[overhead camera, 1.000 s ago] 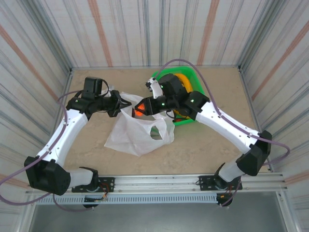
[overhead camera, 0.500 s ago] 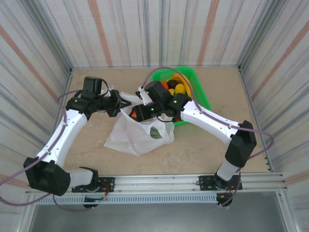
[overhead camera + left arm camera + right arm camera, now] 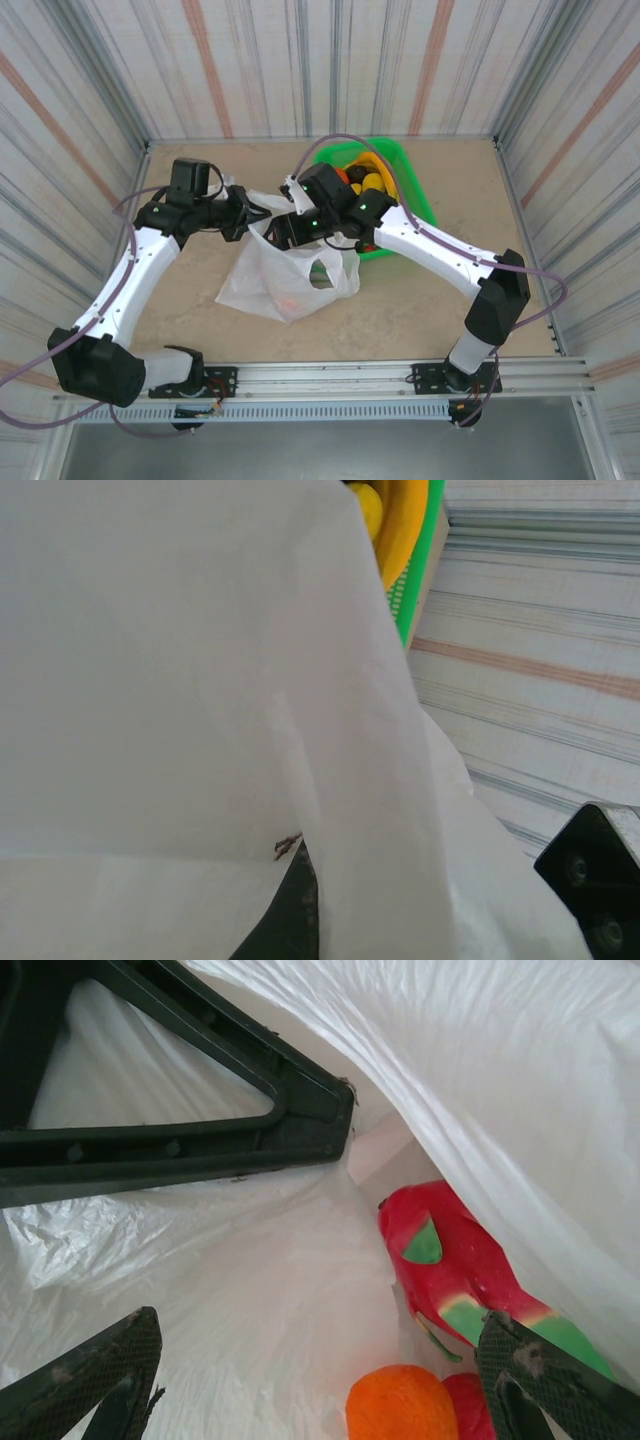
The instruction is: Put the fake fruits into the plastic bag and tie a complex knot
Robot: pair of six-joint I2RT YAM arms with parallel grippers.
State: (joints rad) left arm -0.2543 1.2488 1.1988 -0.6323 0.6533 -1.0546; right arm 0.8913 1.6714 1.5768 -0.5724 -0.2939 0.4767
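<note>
The white plastic bag lies crumpled mid-table. My left gripper is shut on its rim and holds the mouth up; one dark finger peeks from under the film. My right gripper reaches into the mouth, and in its wrist view it stands open and holds nothing. Inside the bag lie fake fruits: a red fruit with green scales, an orange one and a bit of another red one. More fruits, among them yellow bananas, sit in the basket.
The green basket stands at the back right, touching the bag's far side, and its edge appears beside a banana. My left gripper's black fingers cross just above the right one. Striped walls close in the table.
My right arm moved slightly left and down at the bag's mouth with a red-orange fruit, then its jaws opened and the fruit now lies in the bag. The left arm stayed put.
</note>
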